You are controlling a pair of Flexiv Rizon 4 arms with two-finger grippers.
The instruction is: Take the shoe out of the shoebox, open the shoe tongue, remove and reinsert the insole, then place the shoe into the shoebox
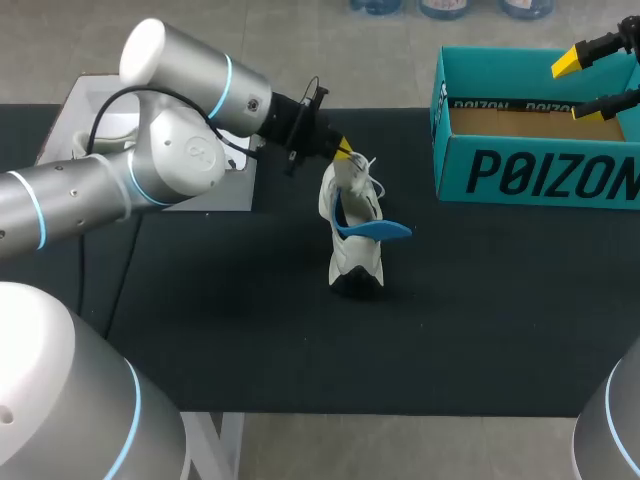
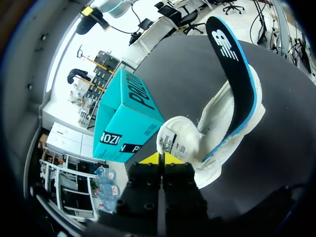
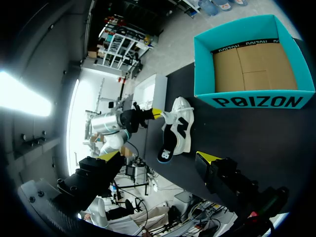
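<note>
Black tabletop [image 1: 200, 330] across the head view, and we've got the white shoe [image 1: 358, 258] out on it near the middle, standing flat on its sole with its dark heel end toward us. Our left arm sweeps in from the left side, and the left gripper [image 1: 343, 150] is clamped at the very top of the shoe. A blue insole [image 1: 378, 230] pokes sideways out of the opening. Well apart, at the far right, sits the teal shoebox [image 1: 530, 175], open. Our right gripper [image 1: 573, 88] hangs over it, yellow tips spread wide, holding nothing.

Over to the left wrist view: the left gripper [image 2: 160, 158] has its yellow tips pressed together, pinching the white tongue [image 2: 175, 140] right at its labelled edge. Ahead of the fingers the shoe [image 2: 215, 123] stretches away from us, and the insole [image 2: 234, 69], black on top with a blue rim, juts well out of it. The shoebox [image 2: 126, 118] stands off beside the shoe, not touching it.

Now the right wrist view: the right gripper [image 3: 159, 157] shows both fingers far apart, empty. Ahead of them lies the shoe [image 3: 180, 126], with the left gripper [image 3: 157, 114] nipping its far end. Beside the shoe we look straight down into the shoebox [image 3: 256, 101], brown card lining its floor.
</note>
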